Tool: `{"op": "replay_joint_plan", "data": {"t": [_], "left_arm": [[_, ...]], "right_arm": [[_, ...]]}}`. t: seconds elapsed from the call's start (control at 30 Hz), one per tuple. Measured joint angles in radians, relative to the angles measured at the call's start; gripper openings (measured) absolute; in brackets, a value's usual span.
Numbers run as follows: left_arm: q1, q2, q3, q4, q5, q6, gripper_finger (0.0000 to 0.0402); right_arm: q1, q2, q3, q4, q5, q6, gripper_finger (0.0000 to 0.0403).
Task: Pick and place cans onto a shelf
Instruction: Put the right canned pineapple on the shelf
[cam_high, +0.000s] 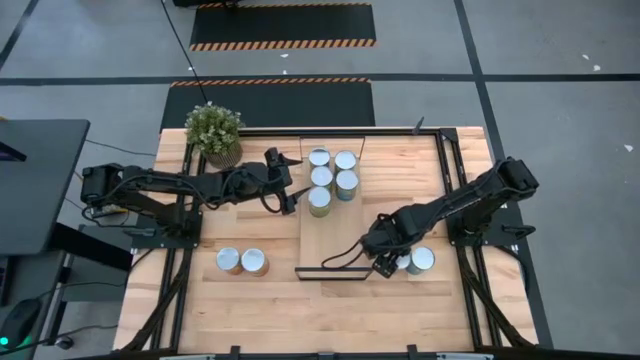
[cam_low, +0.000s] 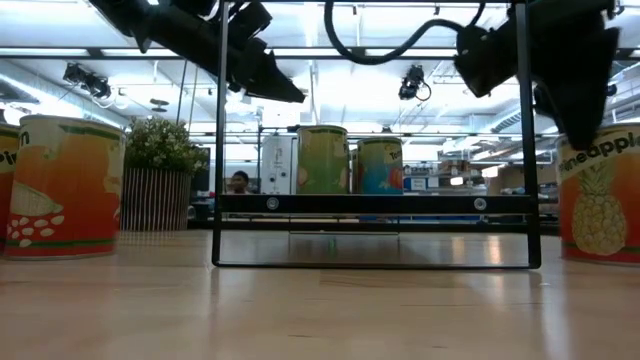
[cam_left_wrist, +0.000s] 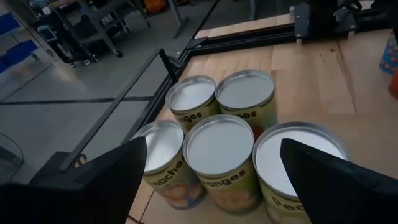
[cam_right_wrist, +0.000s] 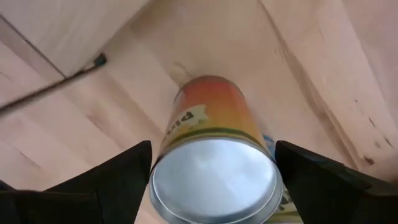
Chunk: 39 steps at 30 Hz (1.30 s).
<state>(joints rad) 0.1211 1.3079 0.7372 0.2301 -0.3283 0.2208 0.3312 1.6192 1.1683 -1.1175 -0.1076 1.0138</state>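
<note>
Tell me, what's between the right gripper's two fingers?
A can stands between the open right gripper's fingers, seen in the right wrist view.

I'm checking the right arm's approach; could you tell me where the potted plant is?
In the high view, the potted plant stands at the table's far left corner, beside the left end effector and left of the shelf.

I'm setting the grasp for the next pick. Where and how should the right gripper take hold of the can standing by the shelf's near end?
Grip the can on its curved side wall, just below the flat top, coming down from above. It stands upright on the table and the right gripper is open with a finger on either side. Another can touches it on its right, so probably keep the fingers off that side.
</note>
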Motion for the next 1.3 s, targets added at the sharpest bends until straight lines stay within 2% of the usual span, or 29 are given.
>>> {"op": "replay_joint_plan", "data": {"t": [0.4, 0.77, 1.3], "left_arm": [[0.0, 0.0, 0.0, -0.028, 0.0, -0.022, 0.0375], [-0.001, 0.0, 0.0, -0.026, 0.0, -0.026, 0.0375], [-0.001, 0.0, 0.0, -0.026, 0.0, -0.024, 0.0375]], "right_arm": [[0.096, 0.0, 0.0, -0.008, 0.033, -0.021, 0.0348], [0.097, 0.0, 0.0, -0.01, 0.036, -0.03, 0.0348], [0.063, -0.001, 0.036, -0.057, 0.066, -0.157, 0.0347]]}}
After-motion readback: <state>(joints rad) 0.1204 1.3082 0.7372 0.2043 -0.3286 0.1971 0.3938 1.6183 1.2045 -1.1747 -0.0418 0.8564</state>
